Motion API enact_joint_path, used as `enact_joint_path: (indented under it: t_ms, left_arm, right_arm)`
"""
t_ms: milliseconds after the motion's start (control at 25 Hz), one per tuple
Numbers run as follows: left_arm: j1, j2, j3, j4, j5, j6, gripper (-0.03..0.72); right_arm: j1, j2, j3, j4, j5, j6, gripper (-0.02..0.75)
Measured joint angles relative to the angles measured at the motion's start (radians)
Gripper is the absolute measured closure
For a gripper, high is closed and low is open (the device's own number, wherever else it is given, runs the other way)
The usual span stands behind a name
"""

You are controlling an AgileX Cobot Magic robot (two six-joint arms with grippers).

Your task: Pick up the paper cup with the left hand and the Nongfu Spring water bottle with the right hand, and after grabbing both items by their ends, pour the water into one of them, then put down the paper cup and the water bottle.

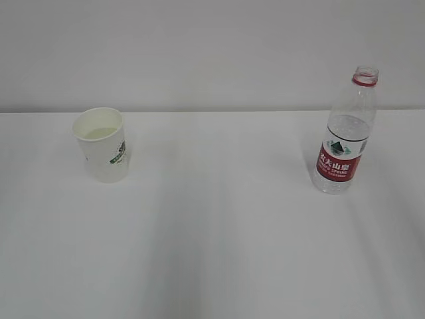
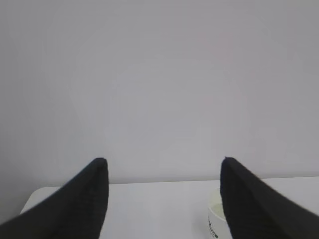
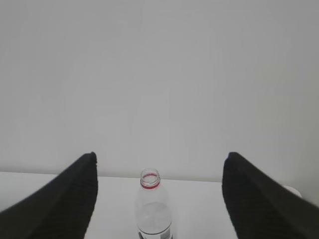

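The paper cup (image 1: 101, 145) stands upright on the left of the white table (image 1: 219, 232), white with a dark green logo, and pale water (image 1: 99, 133) shows inside it. On the right stands the Nongfu Spring water bottle (image 1: 344, 136), upright and uncapped, with a red label and a red neck ring. Neither arm shows in the exterior view. My left gripper (image 2: 164, 162) is open with nothing between its fingers; the cup (image 2: 214, 219) peeks out beside its right finger (image 2: 254, 204). My right gripper (image 3: 161, 155) is open, and the bottle (image 3: 153, 211) stands farther off, centred between its fingers and untouched.
A plain pale wall (image 1: 212, 53) rises behind the table's far edge. The table's left corner (image 2: 32, 196) shows in the left wrist view.
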Motion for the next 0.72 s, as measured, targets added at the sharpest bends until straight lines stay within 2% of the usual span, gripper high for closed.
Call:
enact_joint_path:
  t_ms: [280,480,720]
  left_arm:
    - [0.000,-0.092,-0.002,0.000,0.083,0.002,0.197]
    - [0.000,-0.150,-0.004,-0.068,0.143,0.114,0.218]
    - [0.000,-0.198,-0.004,-0.118,0.221,0.179,0.219]
  right_arm:
    - [0.000,-0.079,0.000,0.000,0.118,-0.019,0.150]
    - [0.000,-0.123,-0.002,0.000,0.153,-0.024,0.150]
    - [0.000,-0.159,-0.002,0.000,0.239,-0.025,0.150]
